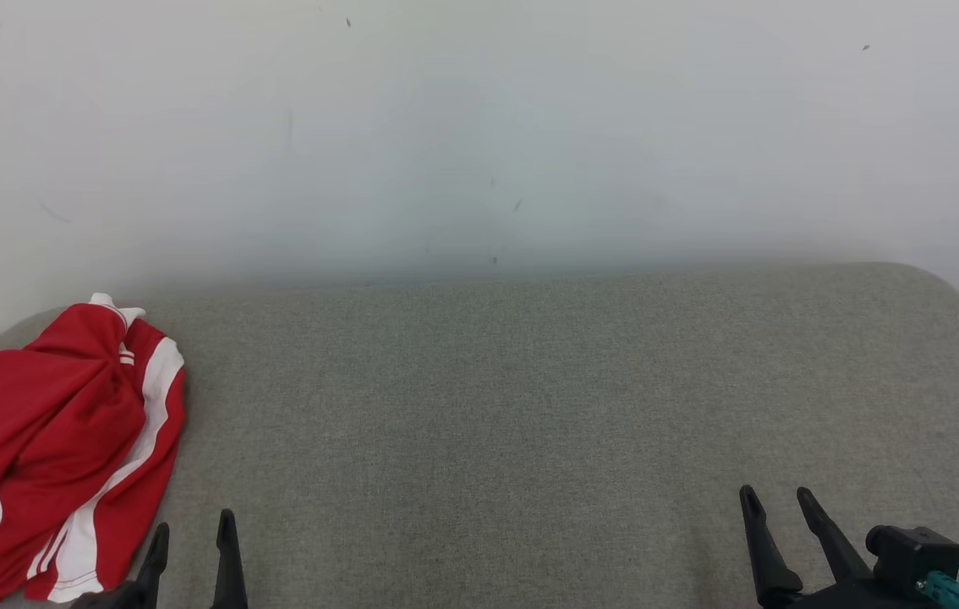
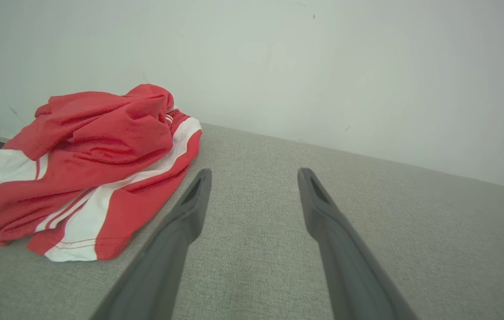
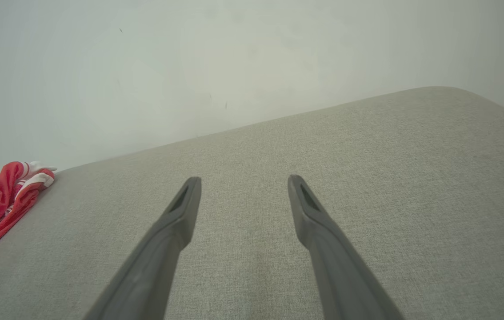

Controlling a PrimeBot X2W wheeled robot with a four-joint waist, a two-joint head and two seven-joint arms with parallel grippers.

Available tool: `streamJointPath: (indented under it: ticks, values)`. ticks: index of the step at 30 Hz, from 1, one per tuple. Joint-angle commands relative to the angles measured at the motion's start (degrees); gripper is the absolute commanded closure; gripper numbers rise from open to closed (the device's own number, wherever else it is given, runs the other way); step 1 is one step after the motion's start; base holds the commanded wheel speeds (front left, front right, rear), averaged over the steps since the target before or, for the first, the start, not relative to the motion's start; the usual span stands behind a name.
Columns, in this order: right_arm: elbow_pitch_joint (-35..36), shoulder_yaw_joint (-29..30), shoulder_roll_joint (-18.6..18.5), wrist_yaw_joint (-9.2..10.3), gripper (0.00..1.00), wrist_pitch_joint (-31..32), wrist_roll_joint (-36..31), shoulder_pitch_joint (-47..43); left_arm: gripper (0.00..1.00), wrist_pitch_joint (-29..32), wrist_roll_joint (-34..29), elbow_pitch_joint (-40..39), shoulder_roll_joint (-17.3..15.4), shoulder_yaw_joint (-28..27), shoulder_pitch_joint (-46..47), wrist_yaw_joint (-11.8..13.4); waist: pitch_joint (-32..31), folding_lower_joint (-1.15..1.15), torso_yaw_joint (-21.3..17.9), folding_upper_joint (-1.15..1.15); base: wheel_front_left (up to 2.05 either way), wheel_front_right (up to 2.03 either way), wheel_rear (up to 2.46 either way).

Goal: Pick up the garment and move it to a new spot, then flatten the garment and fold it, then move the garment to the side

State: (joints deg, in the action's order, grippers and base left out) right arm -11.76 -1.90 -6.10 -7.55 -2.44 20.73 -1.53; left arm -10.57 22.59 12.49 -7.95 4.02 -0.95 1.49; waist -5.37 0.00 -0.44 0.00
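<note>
The red garment [image 1: 48, 440] with white stripes lies crumpled in a heap at the left end of the grey surface [image 1: 530, 406].

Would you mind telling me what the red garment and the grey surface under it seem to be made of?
The red garment looks like thin synthetic sports knit, faintly glossy: fine mesh texture, soft crumpled folds, stitched hem. The grey surface looks like matte woven upholstery cloth: a flecked, coarse weave shows; its padding, if any, cannot be told.
</note>
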Motion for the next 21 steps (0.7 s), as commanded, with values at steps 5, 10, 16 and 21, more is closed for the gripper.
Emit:
streamJointPath:
  ticks: [5, 10, 16, 21]
  values:
    - [-0.1, 0.6, 0.6, 0.09, 0.00, 0.6, -3.8, -0.4, 0.00, -1.1, -3.6, -0.4, -0.5, 0.3, -0.5, -0.1, -0.2, 0.00, -0.1, 0.00, 0.00, 0.00, 0.00]
    - [-0.3, 1.1, 1.1, 0.09, 0.00, 1.0, -6.8, -0.4, 0.00, -1.7, -5.9, 0.2, -0.3, 0.4, -0.7, 0.3, -0.5, 0.00, -0.2, 0.00, 0.00, 0.00, 0.00]
    - [-0.4, 1.4, 1.6, 0.10, 0.00, 1.4, -10.1, -0.5, 0.00, -2.5, -8.6, 0.7, 0.1, 0.7, -1.2, 0.5, -0.7, 0.00, -0.2, 0.00, 0.00, 0.00, 0.00]
    - [-0.8, 1.7, 2.1, 0.10, 0.00, 1.8, -12.5, -0.7, 0.00, -3.1, -9.6, 1.6, 0.6, 0.5, -1.4, 0.5, -1.0, 0.00, -0.3, 0.00, 0.00, 0.00, 0.00]
